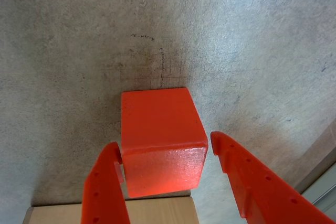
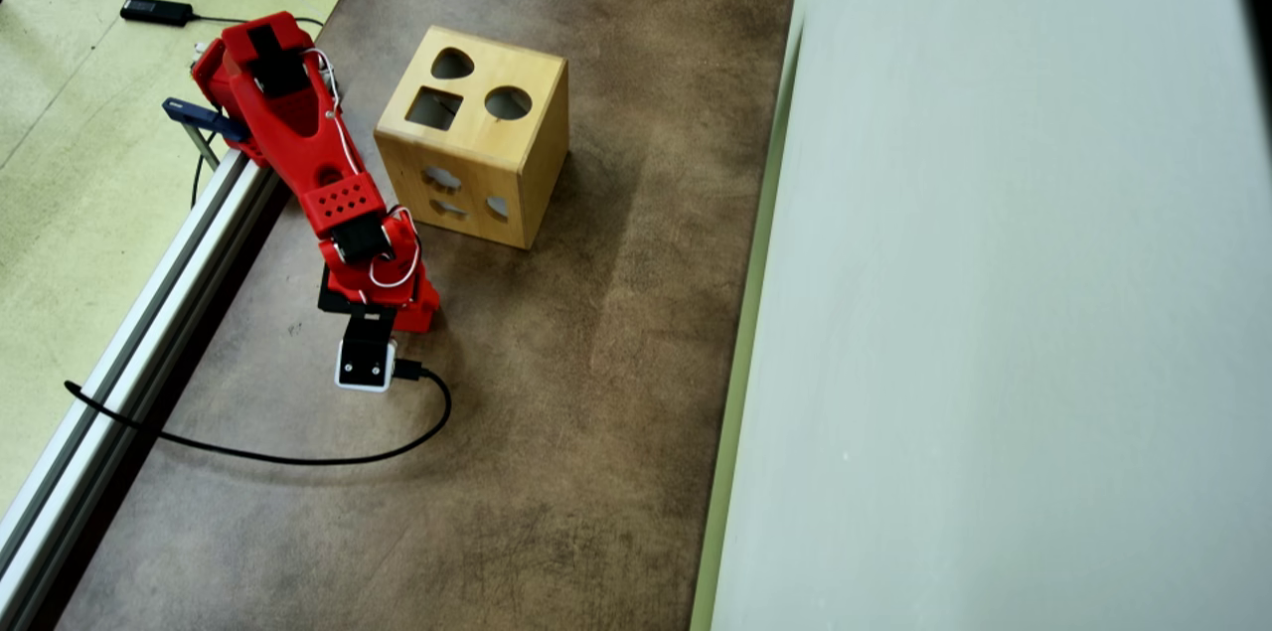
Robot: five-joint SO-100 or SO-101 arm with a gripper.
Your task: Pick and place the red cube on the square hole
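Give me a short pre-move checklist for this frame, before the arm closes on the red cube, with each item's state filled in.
1. Small matte red cube sits between the red fingers: ok, wrist view.
2. Gripper open: ok, gap shows beside the right finger.
3. Left finger contact with the cube: cannot tell.
4. Cube resting on the grey-brown table: ok.
5. Dark square hole in the light wooden shape-sorter box unobstructed: ok, overhead view.
6. Cube visible from overhead: not ok, the arm hides it.
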